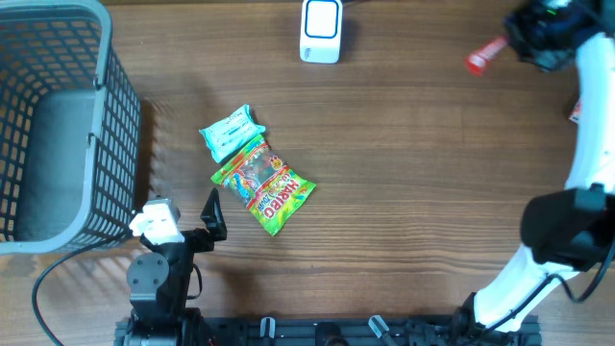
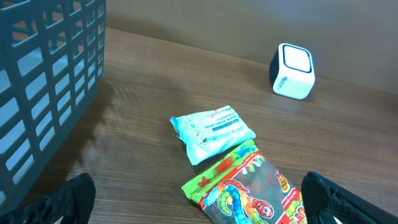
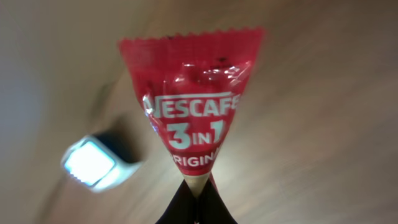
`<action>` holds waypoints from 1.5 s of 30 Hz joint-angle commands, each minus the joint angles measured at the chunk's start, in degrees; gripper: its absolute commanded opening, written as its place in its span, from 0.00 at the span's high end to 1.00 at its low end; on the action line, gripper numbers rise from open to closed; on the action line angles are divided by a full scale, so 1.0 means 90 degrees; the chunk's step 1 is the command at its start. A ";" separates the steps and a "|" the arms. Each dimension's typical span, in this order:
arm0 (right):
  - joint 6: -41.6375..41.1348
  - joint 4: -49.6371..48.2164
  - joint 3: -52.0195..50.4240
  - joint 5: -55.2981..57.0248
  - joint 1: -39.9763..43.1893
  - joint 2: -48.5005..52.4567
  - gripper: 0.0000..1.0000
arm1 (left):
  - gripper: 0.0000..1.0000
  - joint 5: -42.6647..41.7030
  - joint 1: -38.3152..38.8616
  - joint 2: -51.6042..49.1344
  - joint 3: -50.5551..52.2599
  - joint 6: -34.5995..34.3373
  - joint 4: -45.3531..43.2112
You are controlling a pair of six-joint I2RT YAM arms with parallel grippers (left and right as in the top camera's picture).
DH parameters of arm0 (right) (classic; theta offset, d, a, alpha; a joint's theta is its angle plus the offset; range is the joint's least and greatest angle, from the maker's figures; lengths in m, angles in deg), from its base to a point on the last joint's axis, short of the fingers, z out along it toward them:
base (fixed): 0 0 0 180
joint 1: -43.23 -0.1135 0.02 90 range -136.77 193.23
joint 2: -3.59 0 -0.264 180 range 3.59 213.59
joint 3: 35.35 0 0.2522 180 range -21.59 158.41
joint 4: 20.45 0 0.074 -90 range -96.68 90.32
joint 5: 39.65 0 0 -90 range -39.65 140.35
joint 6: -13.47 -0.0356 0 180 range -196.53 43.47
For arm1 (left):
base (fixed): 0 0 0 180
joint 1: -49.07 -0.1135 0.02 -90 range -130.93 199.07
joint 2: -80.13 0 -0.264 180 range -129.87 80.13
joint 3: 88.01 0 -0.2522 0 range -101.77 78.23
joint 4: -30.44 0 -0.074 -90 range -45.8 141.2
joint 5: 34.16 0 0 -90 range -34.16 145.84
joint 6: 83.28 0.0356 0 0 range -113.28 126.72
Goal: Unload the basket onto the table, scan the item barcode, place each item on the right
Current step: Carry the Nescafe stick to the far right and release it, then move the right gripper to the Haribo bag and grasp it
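The right gripper [image 3: 196, 208], pinched shut on the red Nescafe sachet [image 3: 189, 106], holds it over the table [image 1: 413, 192] at two o'clock, the white scanner [image 1: 321, 31] at the sachet's nine o'clock, while the left gripper [image 1: 184, 223] gapes wide between eight and nine o'clock.

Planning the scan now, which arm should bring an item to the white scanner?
Right: the right gripper is shut on the Nescafe sachet near the scanner; the left gripper hangs open, empty, by the basket.
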State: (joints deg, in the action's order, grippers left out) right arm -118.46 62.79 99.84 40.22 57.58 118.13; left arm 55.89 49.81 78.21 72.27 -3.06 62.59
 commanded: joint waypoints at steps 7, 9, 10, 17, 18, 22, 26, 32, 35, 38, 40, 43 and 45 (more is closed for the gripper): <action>-0.0007 -0.1226 -0.2157 0.1627 0.2198 0.1095 0.96 | 0.00 -0.0073 -0.0024 0.0034 0.0032 -0.0012 -0.0015; 0.0102 -0.1409 -0.2176 0.1494 0.2438 0.1107 0.96 | 0.00 -0.0073 -0.0024 0.0034 0.0032 -0.0012 -0.0015; 0.0617 -0.1484 -0.2050 0.0969 0.2516 0.1088 0.95 | 0.00 -0.0075 -0.0024 0.0034 0.0032 -0.0012 -0.0015; 0.1139 -0.0352 -0.0826 -0.1197 0.1855 0.0629 0.00 | 0.00 -0.0073 -0.0024 0.0034 0.0032 -0.0012 -0.0015; 0.1144 -0.0226 -0.0823 -0.1292 0.1651 0.0493 0.00 | 0.00 -0.0073 -0.0024 0.0034 0.0032 -0.0012 -0.0015; 0.1800 0.0646 -0.0823 -0.1467 0.0129 0.0036 0.00 | 0.00 -0.0073 -0.0024 0.0034 0.0032 -0.0012 -0.0015; 0.3903 0.0741 -0.0950 -0.1977 -0.1605 0.0049 0.00 | 0.00 -0.0073 -0.0024 0.0034 0.0032 -0.0012 -0.0015; 0.5306 -0.0012 -0.1392 -0.1807 -0.4561 0.0051 0.09 | 0.00 -0.0073 -0.0024 0.0034 0.0032 -0.0012 -0.0015; 0.5309 -0.0816 -0.1967 -0.1358 -0.5564 0.0053 0.00 | 0.00 -0.0073 -0.0024 0.0034 0.0032 -0.0012 -0.0015; 0.5311 -0.1996 -0.2858 -0.0763 -0.6305 0.0063 0.00 | 0.00 -0.0073 -0.0024 0.0034 0.0032 -0.0012 -0.0015; 0.5302 -0.2635 -0.3317 -0.0729 -0.6584 0.0087 0.00 | 0.00 -0.0073 -0.0024 0.0034 0.0032 -0.0012 -0.0015; 0.5234 -0.3269 -0.3577 -0.0724 -0.6798 0.0240 0.00 | 0.00 -0.0075 -0.0024 0.0034 0.0032 -0.0012 -0.0015; 0.4993 -0.3621 -0.3577 -0.0457 -0.6846 0.0454 0.00 | 0.00 -0.0073 -0.0024 0.0034 0.0032 -0.0012 -0.0015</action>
State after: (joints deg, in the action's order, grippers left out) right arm -71.75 33.72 67.75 32.11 -3.79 119.53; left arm 55.89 49.81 78.21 72.27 -3.06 62.59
